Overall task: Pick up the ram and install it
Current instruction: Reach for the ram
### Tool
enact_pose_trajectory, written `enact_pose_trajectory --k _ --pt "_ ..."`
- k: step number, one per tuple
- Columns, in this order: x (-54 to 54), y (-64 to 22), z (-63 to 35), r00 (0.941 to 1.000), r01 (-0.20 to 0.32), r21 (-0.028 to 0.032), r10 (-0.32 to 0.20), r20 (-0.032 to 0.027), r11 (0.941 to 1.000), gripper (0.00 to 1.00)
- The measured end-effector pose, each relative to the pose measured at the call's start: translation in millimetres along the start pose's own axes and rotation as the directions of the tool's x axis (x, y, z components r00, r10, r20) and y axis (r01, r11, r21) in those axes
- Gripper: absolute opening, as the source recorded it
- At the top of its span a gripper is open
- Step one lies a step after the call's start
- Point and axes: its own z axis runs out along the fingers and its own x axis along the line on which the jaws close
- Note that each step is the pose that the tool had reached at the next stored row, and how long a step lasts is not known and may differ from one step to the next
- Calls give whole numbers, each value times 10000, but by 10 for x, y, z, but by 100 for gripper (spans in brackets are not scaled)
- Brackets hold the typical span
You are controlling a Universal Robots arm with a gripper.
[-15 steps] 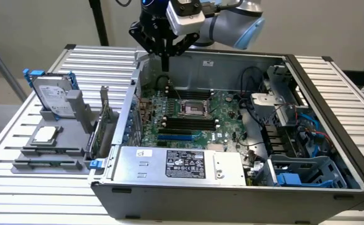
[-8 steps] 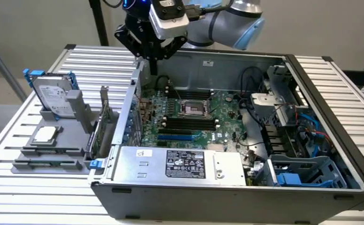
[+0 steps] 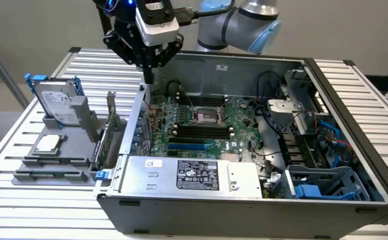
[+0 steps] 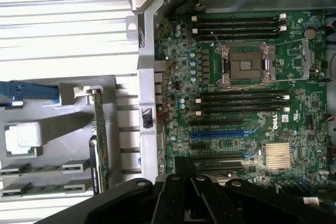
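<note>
Open computer case (image 3: 247,210) on the slatted tabletop (image 3: 354,90), motherboard (image 3: 241,107) exposed inside. Gray holder (image 3: 77,135) just beside, toward the tabletop's edge on the exterior view's left. Gripper (image 3: 148,79) above the case's rear corner, jaws clenched, empty. Ram (image 3: 50,174) flat along the holder's front edge.

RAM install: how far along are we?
Done: nothing yet. The ram lies in the grey holder outside the case, and the motherboard's black memory slots look empty.
In hand: nothing. The jaws are shut with nothing visible between them, above the case's rear corner on the exterior view's left.
Left: both the pick-up and the install.
</note>
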Motion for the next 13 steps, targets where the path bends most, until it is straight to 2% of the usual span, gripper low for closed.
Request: enact_pose_trajectory --k 13 --pt "428 -203 -10 10000 3 119 -3 8 9999 11"
